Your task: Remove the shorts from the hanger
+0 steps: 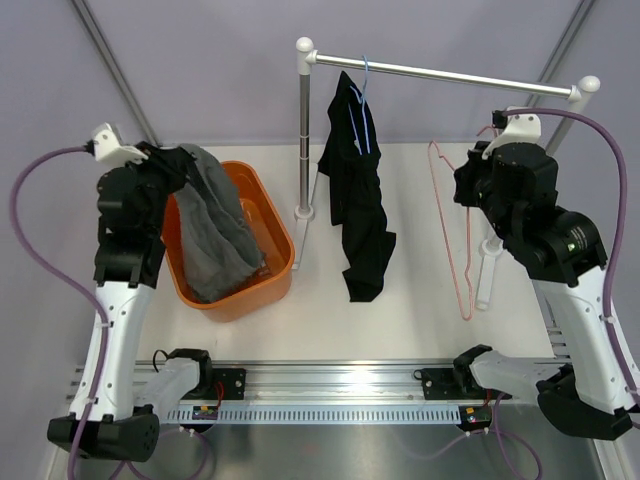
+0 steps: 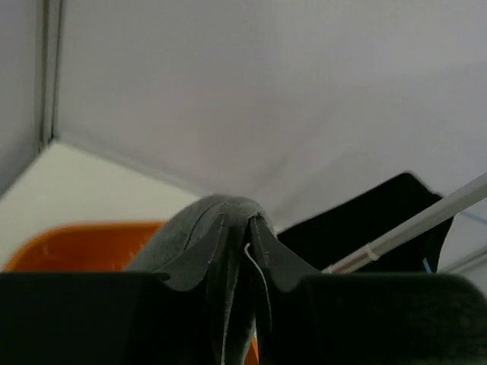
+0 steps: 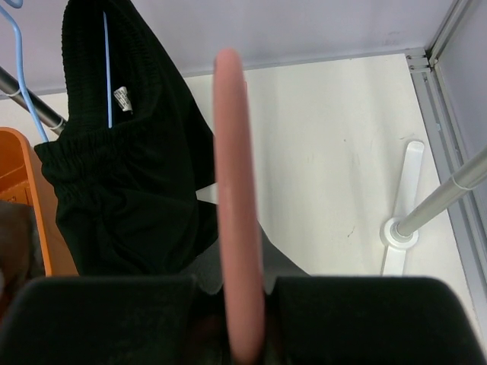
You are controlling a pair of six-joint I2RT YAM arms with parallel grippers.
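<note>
left gripper (image 2: 243, 281) fingers are closed on a fold of the grey shorts (image 1: 215, 235) at 9 o'clock in the top view. cloth drapes down into the orange bin (image 1: 245, 298). right gripper (image 3: 240, 304) is clamped on the bare pink hanger (image 3: 232, 152) at 3 o'clock. i'd call it half done: grey pair off, not released. black shorts (image 1: 360, 190) hang on the blue hanger (image 1: 366, 80) from the rail (image 1: 450, 75) at 12 o'clock, not yet removed. small white tag (image 3: 122, 96) in the black waistband, print unreadable.

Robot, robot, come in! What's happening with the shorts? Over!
Left fingers shut on grey shorts, over orange bin. Right fingers shut on bare pink hanger. Black shorts on blue hanger, on rail.
</note>
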